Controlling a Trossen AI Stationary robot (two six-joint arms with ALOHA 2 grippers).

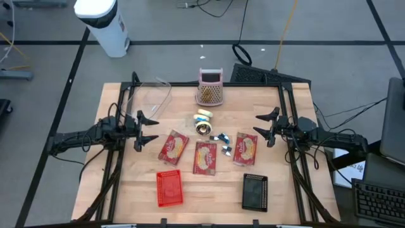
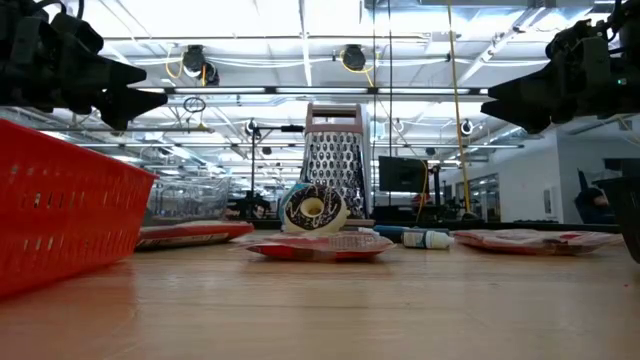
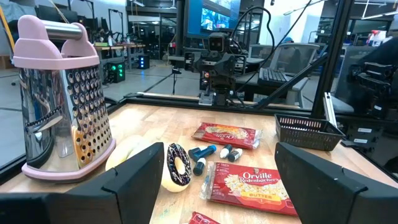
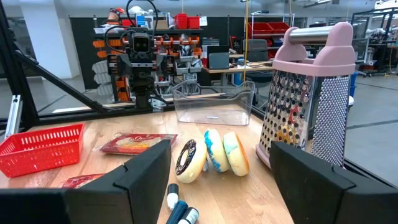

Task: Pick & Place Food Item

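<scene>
My wooden table (image 1: 126, 190) carries a pink-handled grater (image 1: 210, 87) and a clear tub (image 1: 152, 96) by its far edge. At its middle lie three donuts (image 1: 202, 121), three popcorn packets (image 1: 205, 157) and small markers (image 1: 223, 140) — a red basket (image 1: 169, 189) and black basket (image 1: 255, 191) sit near the front edge.

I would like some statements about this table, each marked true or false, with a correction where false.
1. Three popcorn packets lie flat in a row on the wooden table. True.
2. The red basket holds a doughnut. False: it is empty; the doughnuts stand on edge near the grater.
3. The left gripper and the right gripper are both open and hold nothing. True.
4. The black basket sits on the left arm's side. False: it is on the right arm's side, the red one nearer the left.
5. The grater lies on its side. False: it stands upright.
</scene>
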